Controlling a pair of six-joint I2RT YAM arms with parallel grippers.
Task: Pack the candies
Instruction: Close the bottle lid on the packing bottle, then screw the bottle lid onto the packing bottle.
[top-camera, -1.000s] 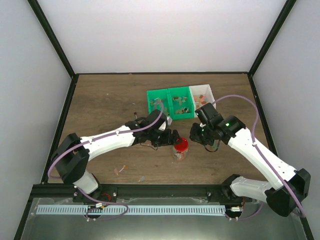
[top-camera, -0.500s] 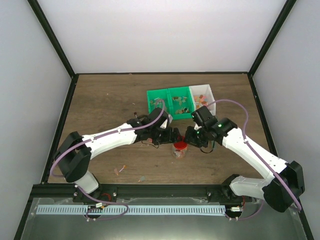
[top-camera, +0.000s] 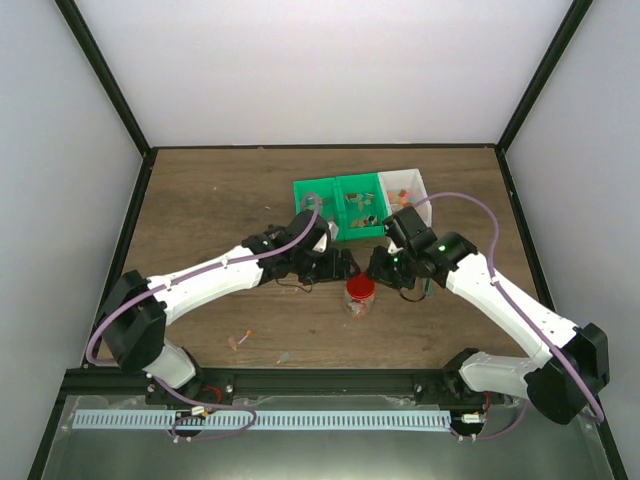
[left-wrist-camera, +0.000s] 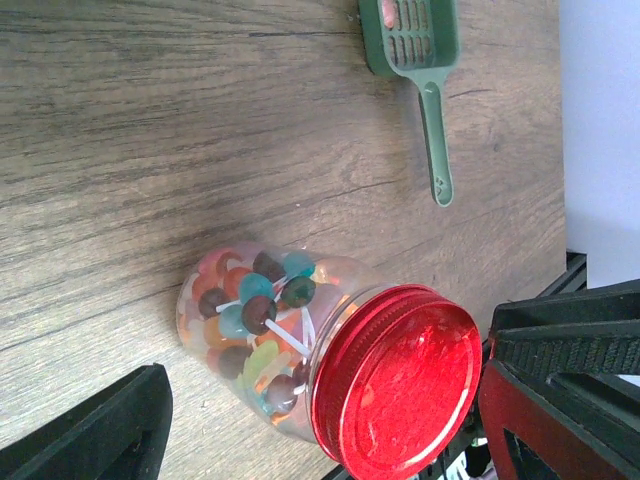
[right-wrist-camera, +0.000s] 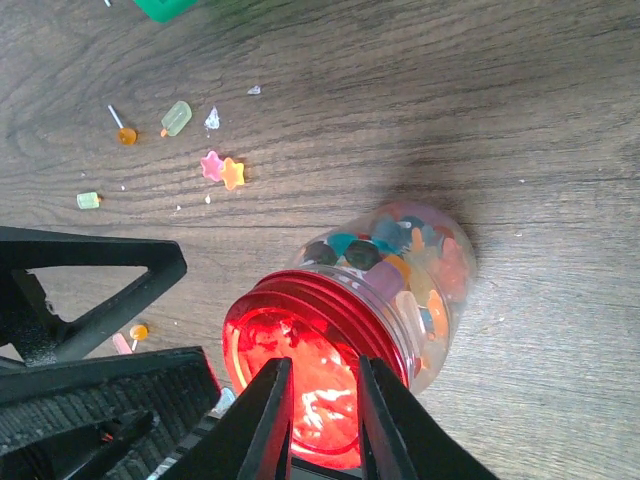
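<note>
A clear jar (top-camera: 360, 298) with a round red lid (left-wrist-camera: 395, 385) stands on the wooden table, packed with mixed-colour candies (left-wrist-camera: 250, 320). In the left wrist view my left gripper (left-wrist-camera: 325, 400) is open wide, its black fingers (left-wrist-camera: 100, 435) on either side of the jar and apart from it. My right gripper (right-wrist-camera: 318, 370) is just over the red lid (right-wrist-camera: 300, 370), its fingers (right-wrist-camera: 270, 410) a narrow gap apart and holding nothing. In the top view my left gripper (top-camera: 343, 267) and right gripper (top-camera: 380, 268) flank the jar from behind.
Green bins (top-camera: 340, 205) and a white bin (top-camera: 405, 188) with candies stand behind the jar. A green slotted scoop (left-wrist-camera: 425, 60) lies on the table. Loose candies lie scattered (right-wrist-camera: 222, 170) (right-wrist-camera: 175, 118) and near the front edge (top-camera: 240, 340).
My right gripper has moved left to sit over the jar's lid. My left gripper has shifted slightly back. The jar has not moved.
</note>
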